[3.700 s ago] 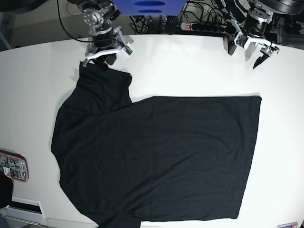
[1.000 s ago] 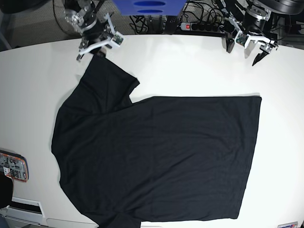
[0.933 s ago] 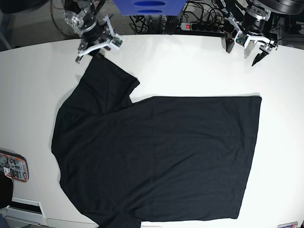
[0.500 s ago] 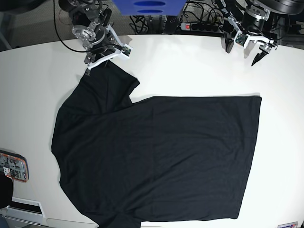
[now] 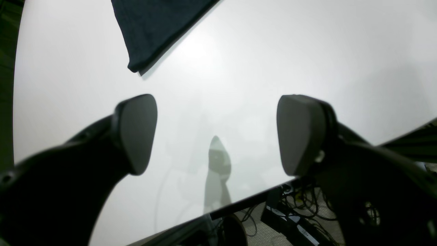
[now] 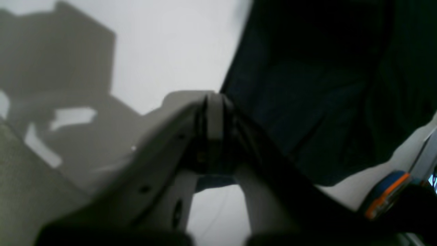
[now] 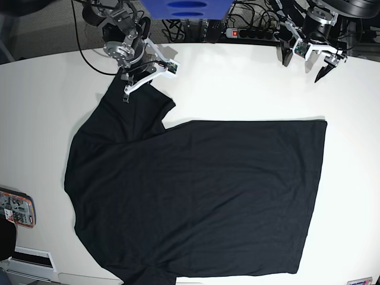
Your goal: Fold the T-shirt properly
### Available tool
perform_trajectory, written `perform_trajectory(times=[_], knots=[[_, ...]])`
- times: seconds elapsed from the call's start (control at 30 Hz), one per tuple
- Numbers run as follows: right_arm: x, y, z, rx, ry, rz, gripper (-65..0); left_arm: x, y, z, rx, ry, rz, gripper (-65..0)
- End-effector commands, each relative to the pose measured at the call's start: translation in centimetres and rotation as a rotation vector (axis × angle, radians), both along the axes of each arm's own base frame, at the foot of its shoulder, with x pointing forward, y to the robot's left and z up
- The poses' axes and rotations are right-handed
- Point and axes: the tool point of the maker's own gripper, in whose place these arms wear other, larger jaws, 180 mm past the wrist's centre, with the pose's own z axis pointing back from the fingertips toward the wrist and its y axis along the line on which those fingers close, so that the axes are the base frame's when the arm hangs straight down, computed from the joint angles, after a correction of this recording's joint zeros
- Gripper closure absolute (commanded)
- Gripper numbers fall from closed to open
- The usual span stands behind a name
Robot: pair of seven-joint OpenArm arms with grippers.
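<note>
Change: the right gripper (image 7: 140,83) has shifted a little above the sleeve of the T-shirt (image 7: 196,196), and its jaws have closed; the shirt body and the left gripper (image 7: 310,58) lie as before.

Base view, T-shirt: spread flat over most of the white table (image 7: 237,83), hem toward the view's right, one sleeve reaching up under the right gripper.
Base view, right gripper: at the upper left, held well above the sleeve's far end.
Base view, left gripper: at the upper right near the table's far edge, well apart from the shirt, jaws spread.
Base view, edge item: an orange-rimmed object (image 7: 16,206) lies at the left edge.

Left wrist view, left gripper (image 5: 218,133): both pads wide apart, nothing between them, bare table below.
Left wrist view, T-shirt (image 5: 153,30): only a corner shows at the top, apart from the pads.

Right wrist view, right gripper (image 6: 213,116): jaws pressed together, nothing between them, above the sleeve's edge.
Right wrist view, T-shirt (image 6: 324,89): fills the right side; blurred.
</note>
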Motion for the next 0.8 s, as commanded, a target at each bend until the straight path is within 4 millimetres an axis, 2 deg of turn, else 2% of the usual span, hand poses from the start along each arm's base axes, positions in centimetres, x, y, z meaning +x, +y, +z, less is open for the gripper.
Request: perform_trajectory(times=[0.0, 0.13, 0.47, 0.53, 0.6, 0.67, 0.77], knots=[[0.4, -0.1, 0.5, 0.001, -0.021, -0.003, 0.0, 0.2, 0.0, 0.7, 0.002, -0.027, -0.008, -49.8], [0.2, -1.0, 0.4, -0.043, -0.010, -0.024, 0.0, 0.2, 0.0, 0.7, 0.002, -0.027, -0.008, -49.8], [0.2, -1.1, 0.5, -0.049, -0.013, -0.027, 0.0, 0.2, 0.0, 0.7, 0.002, -0.027, -0.006, -49.8], [-1.1, -1.3, 0.1, -0.048, 0.017, -0.034, 0.0, 0.2, 0.0, 0.7, 0.002, -0.027, -0.005, -49.8], [-3.0, -2.1, -0.5, -0.050, 0.059, -0.055, -8.3, 0.1, 0.0, 0.7, 0.001, -0.026, -0.004, -49.8], [-3.4, -1.9, -0.5, -0.009, 0.059, -0.055, -16.0, 0.1, 0.0, 0.7, 0.001, -0.026, -0.004, -49.8], [-4.0, -2.8, -0.8, -0.009, 0.071, -0.080, -22.3, 0.2, 0.0, 0.7, 0.001, -0.027, -0.004, -49.8]])
